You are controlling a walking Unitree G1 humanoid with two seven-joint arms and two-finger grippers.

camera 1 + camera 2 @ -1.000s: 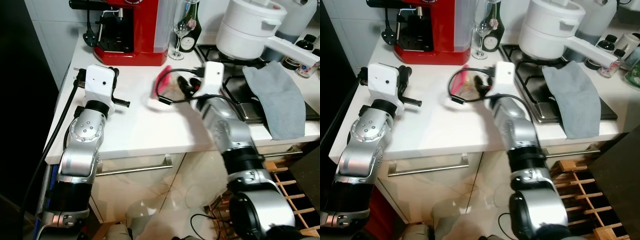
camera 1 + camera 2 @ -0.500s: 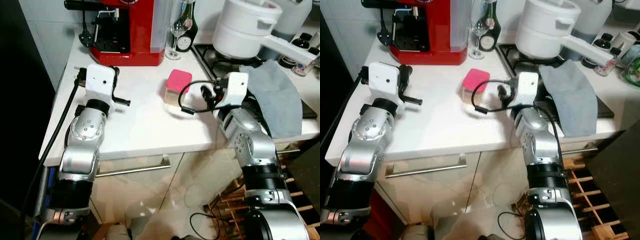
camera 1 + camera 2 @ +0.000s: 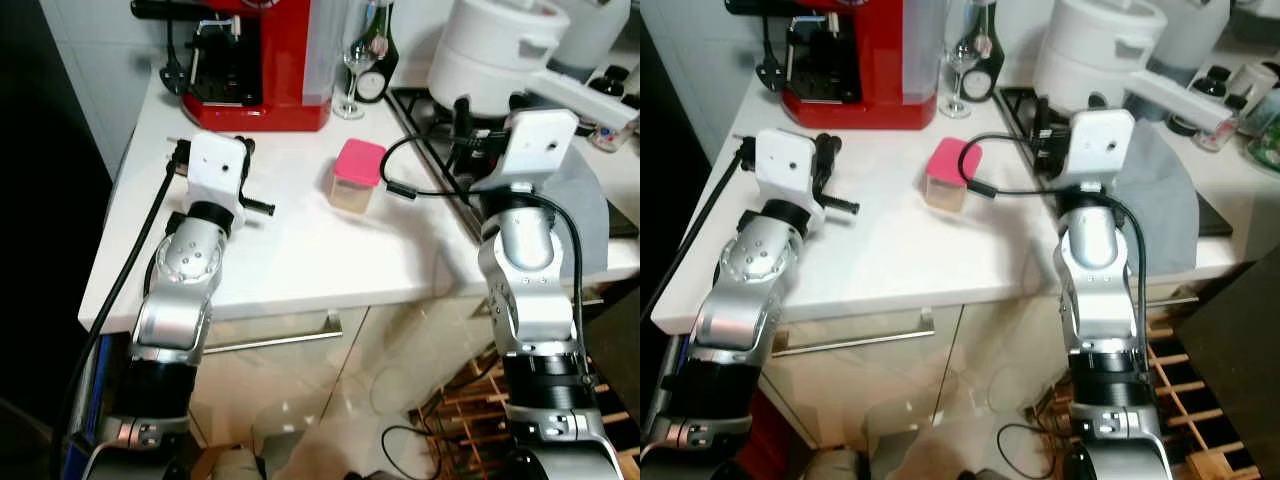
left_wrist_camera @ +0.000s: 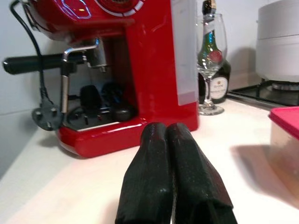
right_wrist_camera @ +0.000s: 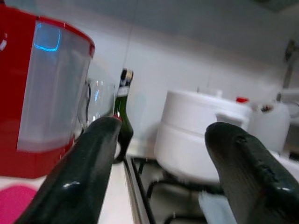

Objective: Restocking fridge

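Right gripper (image 5: 159, 172) now pulled away from pink-lidded box (image 3: 356, 175), raised upper right, fingers wide apart, empty; left gripper (image 4: 173, 177) pressed closed.

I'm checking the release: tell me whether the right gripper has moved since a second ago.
Yes. The right gripper has pulled away from the pink-lidded container toward the robot's right, now raised over the hob edge, fingers open.

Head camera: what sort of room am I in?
Most likely a home kitchen: a white worktop carrying a red coffee machine, a gas hob with a white pot, and a wine glass.
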